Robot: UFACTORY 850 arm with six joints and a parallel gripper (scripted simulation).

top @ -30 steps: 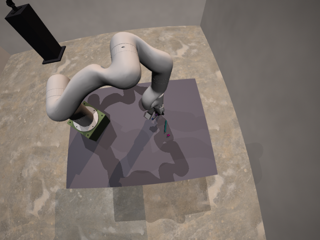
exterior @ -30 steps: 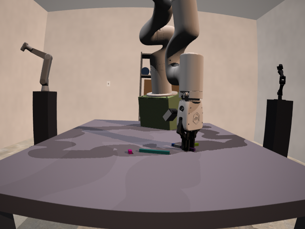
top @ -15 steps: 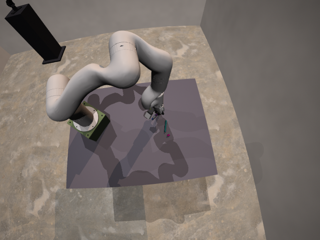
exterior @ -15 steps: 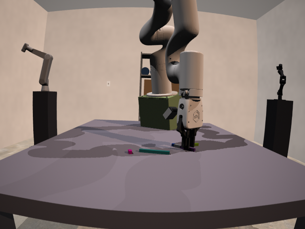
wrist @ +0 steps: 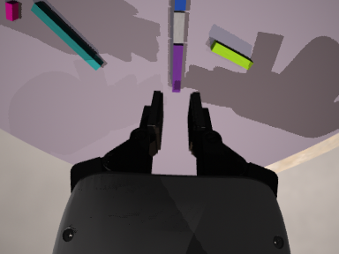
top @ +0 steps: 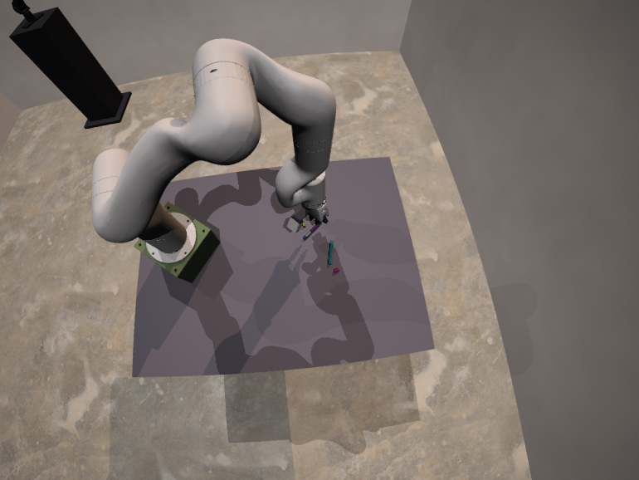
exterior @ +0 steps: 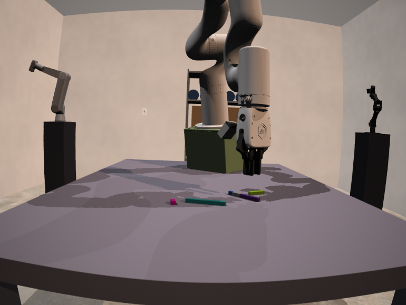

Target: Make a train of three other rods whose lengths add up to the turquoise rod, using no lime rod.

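Observation:
A blue rod [wrist: 180,3] [exterior: 230,192], a grey rod [wrist: 179,26] [exterior: 234,194] and a purple rod [wrist: 177,66] [exterior: 250,197] [top: 313,228] lie flat, end to end in one line on the purple table [exterior: 196,249] [top: 206,330]. My gripper [wrist: 176,104] [exterior: 252,172] [top: 315,221] hangs above the purple rod's near end, fingers apart with nothing between them. A lime rod [wrist: 231,56] [exterior: 255,192] lies apart beside the line. The turquoise rod [wrist: 66,34] [exterior: 205,201] [top: 330,252] lies to the other side, with a magenta rod [wrist: 12,10] [exterior: 173,201] [top: 335,270] off its far end.
The arm's green base block [exterior: 206,149] [top: 178,242] stands on the table's back part. Black pedestals [exterior: 58,154] [exterior: 369,164] stand off the table at left and right.

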